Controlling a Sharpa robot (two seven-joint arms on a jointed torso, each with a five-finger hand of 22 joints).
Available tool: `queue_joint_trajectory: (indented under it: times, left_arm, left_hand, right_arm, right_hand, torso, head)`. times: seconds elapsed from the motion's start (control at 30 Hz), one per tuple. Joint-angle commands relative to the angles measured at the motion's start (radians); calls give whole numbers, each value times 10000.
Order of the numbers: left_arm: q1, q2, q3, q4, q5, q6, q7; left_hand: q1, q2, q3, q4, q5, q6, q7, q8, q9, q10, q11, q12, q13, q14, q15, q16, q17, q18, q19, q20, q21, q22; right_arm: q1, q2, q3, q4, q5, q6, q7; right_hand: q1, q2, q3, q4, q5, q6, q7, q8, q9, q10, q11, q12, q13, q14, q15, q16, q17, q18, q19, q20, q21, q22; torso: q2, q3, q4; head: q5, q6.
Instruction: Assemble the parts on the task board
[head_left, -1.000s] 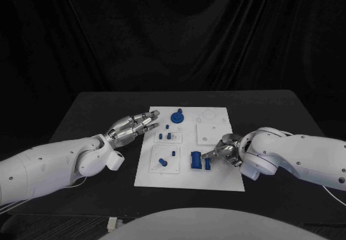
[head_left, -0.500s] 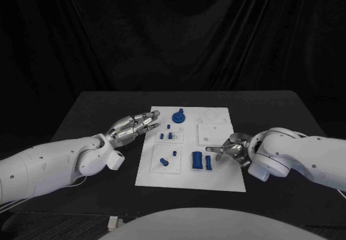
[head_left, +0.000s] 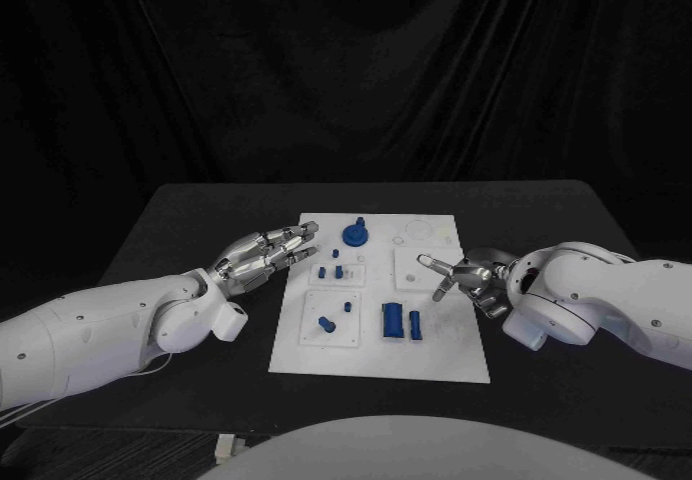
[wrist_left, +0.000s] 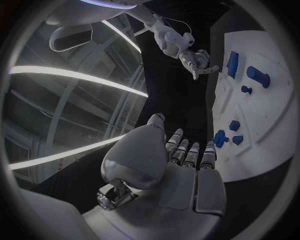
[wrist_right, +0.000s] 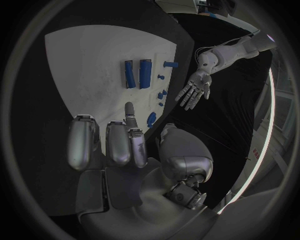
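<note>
Black cloth hangs behind a black table (head_left: 173, 215), and the white board (head_left: 433, 350) lies flat in the middle of it. Blue parts sit on the board: a round knobbed piece (head_left: 355, 236) near the far edge, two small pegs (head_left: 332, 270) below it, a short slanted peg (head_left: 326, 323) on the near-left square, and a thick bar (head_left: 391, 320) with a thin bar (head_left: 415, 323) just beside it near the board's centre.

Over the table just left of the board, the left hand (head_left: 264, 254) hovers with its fingers stretched out and slightly apart, pointing toward the far end; it holds nothing and touches no part. In the left wrist view its fingers (wrist_left: 187, 152) reach toward the board's edge.

At the board's right edge, the right hand (head_left: 462, 275) is raised, one finger stretched toward the pale square plate there, empty. The two bars lie apart from it, nearer the robot.
</note>
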Motion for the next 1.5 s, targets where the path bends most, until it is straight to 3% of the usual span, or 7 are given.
queue_joint_trajectory:
  times: [0.03, 0.3, 0.53, 1.03, 1.5]
  left_arm:
    - [-17, 15, 9, 21, 18, 108, 102]
    - [-25, 9, 9, 19, 18, 106, 119]
    - [-47, 13, 9, 15, 18, 117, 125]
    - [-141, 0, 9, 10, 18, 135, 117]
    - [-197, -16, 9, 10, 18, 131, 86]
  left_hand:
    - [106, 22, 71, -6, 39, 4, 35, 34, 15, -10, 81, 35, 13, 31, 29, 39, 5, 111, 1, 96, 15, -2]
    - [110, 21, 78, -8, 41, 14, 45, 41, 17, -5, 93, 43, 14, 32, 24, 41, 6, 116, 2, 97, 16, -1]
    - [111, 21, 81, -9, 43, 6, 49, 40, 15, -4, 98, 43, 14, 32, 23, 41, 6, 119, 0, 97, 14, -3]
    - [114, 21, 86, -11, 45, 4, 56, 42, 15, -2, 107, 48, 15, 32, 23, 42, 6, 122, 0, 99, 14, -3]
    - [114, 21, 86, -11, 45, 4, 56, 42, 15, -2, 107, 48, 15, 32, 23, 42, 6, 122, 0, 99, 14, -3]
  right_arm:
    - [-123, 45, 1, -22, 315, 235, 465]
    - [-340, 182, 0, -126, 346, 746, 466]
    - [-429, 283, -1, -169, 326, 855, 507]
    - [-468, 353, -1, -190, 321, 794, 682]
    - [-467, 275, 1, -75, 320, 298, 919]
  right_hand:
    - [-28, 153, -229, -2, -24, -39, 99, -155, -197, 1049, 79, 36, 2629, 349, 79, 70, 58, 1, 369, 70, 51, 1910]
    - [57, 399, -818, -11, -34, -313, 199, -614, -762, 1049, 179, 36, 2629, 365, 125, 184, 231, -16, 386, 124, 178, 1935]
    - [106, 459, -913, -11, -30, -355, 197, -685, -866, 1049, 182, 36, 2629, 359, 120, 185, 217, -16, 382, 128, 186, 1935]
    - [231, 585, -1049, -22, -12, -449, 174, -807, -1051, 1049, 134, 36, 2629, 352, 93, 190, 209, -12, 374, 120, 194, 1933]
    - [484, 702, -1123, -38, 106, -446, 143, -864, -1214, 1049, 65, 36, 2629, 348, 47, 192, 194, -9, 369, 81, 200, 1931]
  torso:
    - [-3, -2, -7]
    - [10, -2, 1]
    - [13, 0, 5]
    - [0, -1, 6]
    - [2, -1, -1]
  head:
    - [15, -2]
    - [12, -2]
    - [-1, -2]
    - [16, -2]
    - [20, -2]
